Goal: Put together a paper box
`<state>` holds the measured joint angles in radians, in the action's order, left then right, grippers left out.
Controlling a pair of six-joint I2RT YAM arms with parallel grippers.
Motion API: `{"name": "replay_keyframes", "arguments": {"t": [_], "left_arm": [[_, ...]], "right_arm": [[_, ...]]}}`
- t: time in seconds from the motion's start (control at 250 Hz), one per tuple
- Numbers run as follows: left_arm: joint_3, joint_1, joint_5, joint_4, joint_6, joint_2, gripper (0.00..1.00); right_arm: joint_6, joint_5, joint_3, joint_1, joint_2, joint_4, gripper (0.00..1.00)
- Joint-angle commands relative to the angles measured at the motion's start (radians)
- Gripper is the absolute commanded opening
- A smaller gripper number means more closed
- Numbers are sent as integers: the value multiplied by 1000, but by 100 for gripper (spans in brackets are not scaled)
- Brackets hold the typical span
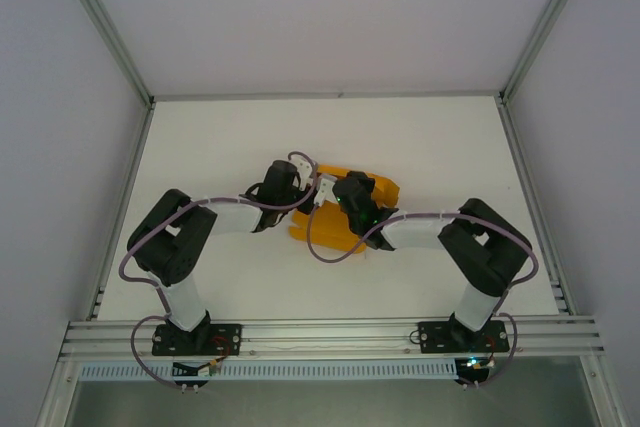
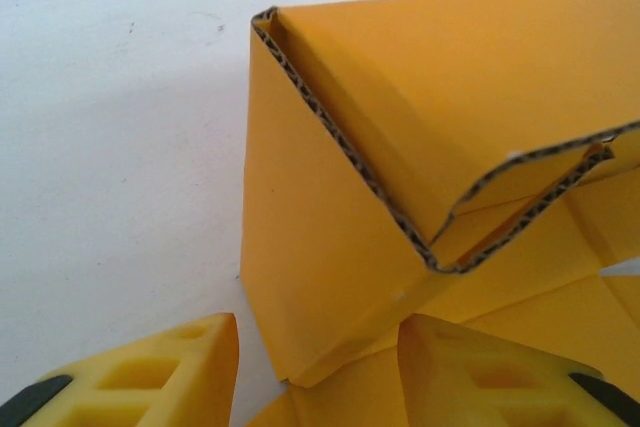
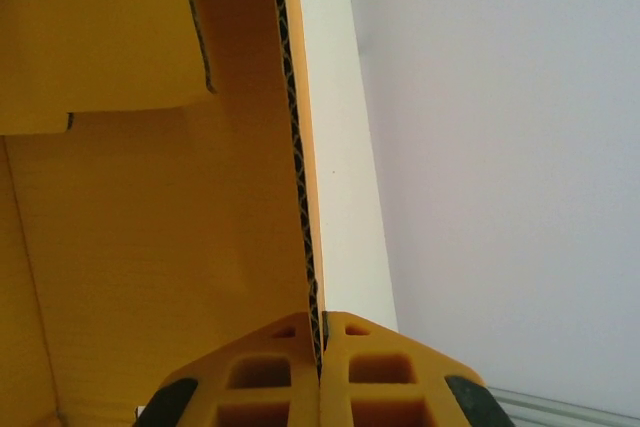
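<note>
Two grippers work the paper box [image 1: 332, 232], which sits half-formed at the middle of the white table [image 1: 450, 147], between the two wrists. The right gripper [image 3: 320, 347] is clamped tight on one upright corrugated wall of the box, a finger flat against each face of the card. The left gripper [image 2: 320, 372] stands partly open, its yellow fingers [image 2: 150, 377] set either side of a raised corner where a wall folds back on itself. Bare table shows between one finger and the card, so nothing is gripped there. The step in hand looks like raising and locking the side walls, with the right arm steadying. Next, the left fingers would need to press that doubled flap down inside without buckling the card or dragging the box from the right grip.
</note>
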<state>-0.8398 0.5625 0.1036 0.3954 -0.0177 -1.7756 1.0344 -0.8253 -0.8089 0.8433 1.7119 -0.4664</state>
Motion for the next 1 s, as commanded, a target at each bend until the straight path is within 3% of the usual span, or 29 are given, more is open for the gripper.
{"name": "replay_keyframes", "arguments": {"t": [0.0,0.144,0.355,0.543,0.659,0.806,0.942,0.994], "left_arm": [[21,-1,-67,22,38,28,46],[24,0,51,47,50,25,59],[15,0,120,102,34,-4,56],[21,0,97,177,13,-26,34],[20,1,66,185,9,-40,30],[37,2,32,192,8,-33,26],[57,6,-4,204,14,-30,20],[62,11,-21,211,18,-28,13]], "right_arm": [[-53,84,-3,11,-18,92,0],[-98,143,-9,11,-32,147,0],[-126,191,-6,8,-43,176,0],[-140,193,-7,6,-42,181,0],[-154,193,-9,5,-43,186,0],[-208,181,-20,2,-57,184,14],[-354,200,-25,0,-149,193,52],[-430,228,-25,-1,-206,223,65]]}}
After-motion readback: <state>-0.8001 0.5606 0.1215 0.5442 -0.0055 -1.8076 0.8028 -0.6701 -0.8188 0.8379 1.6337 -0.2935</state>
